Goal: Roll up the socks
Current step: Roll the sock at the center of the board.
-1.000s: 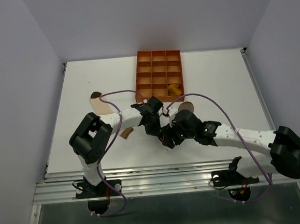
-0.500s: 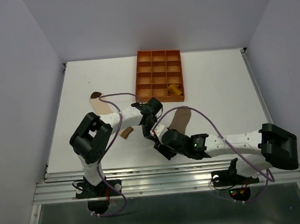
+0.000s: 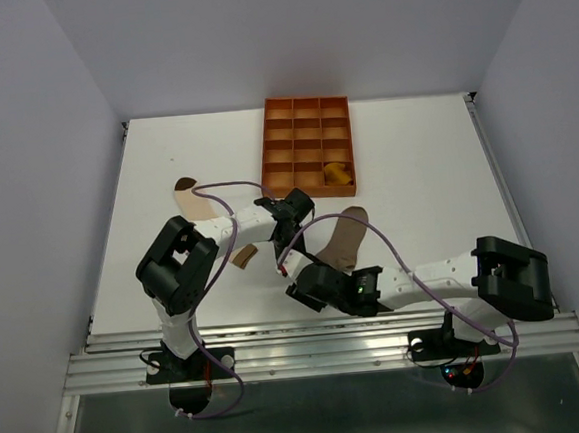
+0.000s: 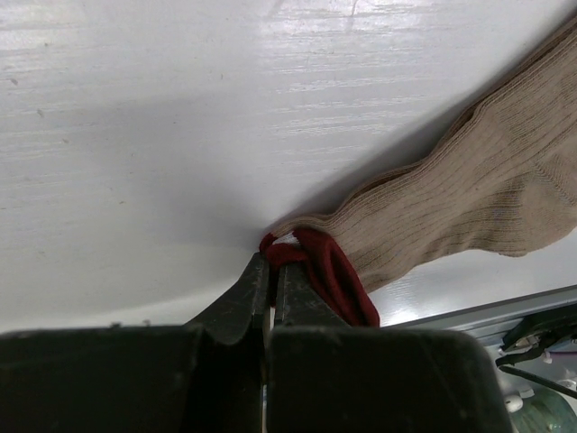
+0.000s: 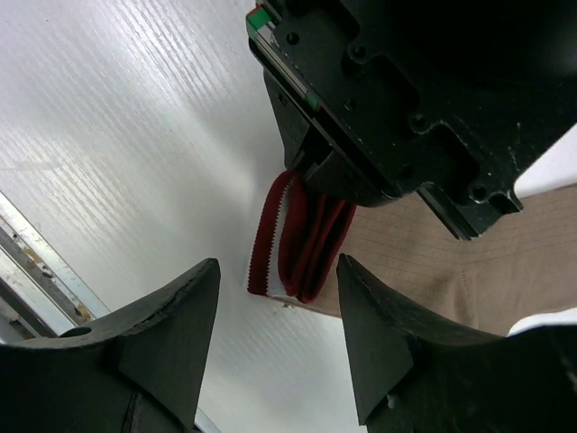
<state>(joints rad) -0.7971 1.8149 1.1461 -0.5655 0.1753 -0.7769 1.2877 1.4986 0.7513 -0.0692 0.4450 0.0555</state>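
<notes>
- Three socks show in the top view: the taupe sock (image 3: 344, 240), the mustard sock (image 3: 338, 173) and the cream sock (image 3: 193, 199).
- My left gripper (image 4: 270, 263) is closed and pinches the dark red striped cuff (image 4: 329, 275) of the taupe sock. The cuff is bunched up at the fingertips.
- The taupe sock lies on the white surface (image 3: 416, 166), toward the near edge and close to the middle. Its ribbed body stretches from the pinched cuff toward the far right, ending near the orange tray (image 3: 305, 100).
- My right gripper (image 5: 279, 271) is open, its fingers spread wide with the striped cuff in view between them. It faces my left gripper at close range.
- The mustard sock sits in a compartment at the near right of the tray.
- The cream sock lies flat on the surface at the left, well apart from both grippers.
</notes>
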